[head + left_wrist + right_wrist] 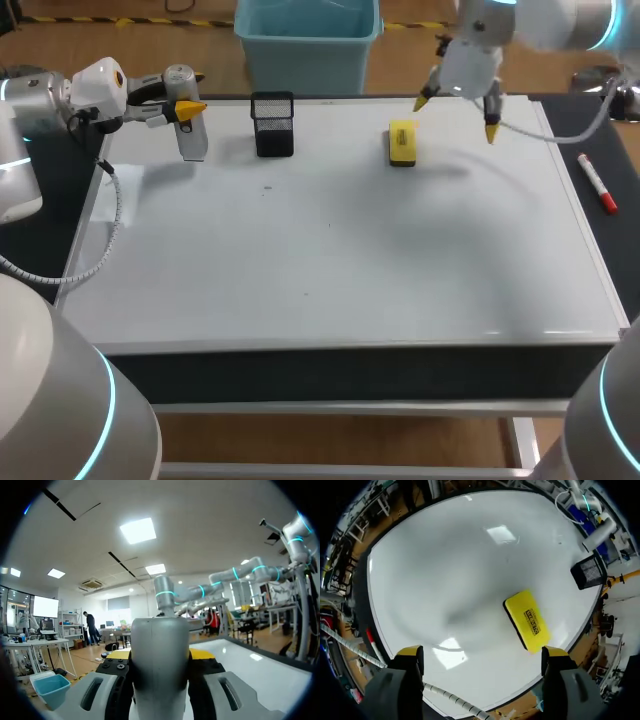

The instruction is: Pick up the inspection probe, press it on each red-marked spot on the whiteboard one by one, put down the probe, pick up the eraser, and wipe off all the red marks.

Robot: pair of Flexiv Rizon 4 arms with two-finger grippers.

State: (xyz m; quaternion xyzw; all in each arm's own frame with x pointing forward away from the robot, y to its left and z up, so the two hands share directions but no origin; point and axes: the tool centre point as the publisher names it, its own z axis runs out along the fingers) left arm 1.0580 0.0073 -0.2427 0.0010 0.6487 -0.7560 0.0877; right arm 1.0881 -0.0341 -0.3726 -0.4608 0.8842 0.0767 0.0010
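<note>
Left fingers (188, 106) are clamped on the inspection probe (192, 138), a grey cylinder held upright over the far left corner of the whiteboard (330, 250). We cannot tell whether its lower end touches. Our left arm comes in level from the bench's (620, 170) left edge. Our right fingers (491, 125) stand wide apart, pointing down above the whiteboard's far edge, nearer its right corner. Near them, toward the middle, the yellow eraser (402, 143) lies flat on the whiteboard. A black mesh holder (273, 124) stands between probe and eraser, and a red marker (597, 183) lies by the bench's right edge.
</note>
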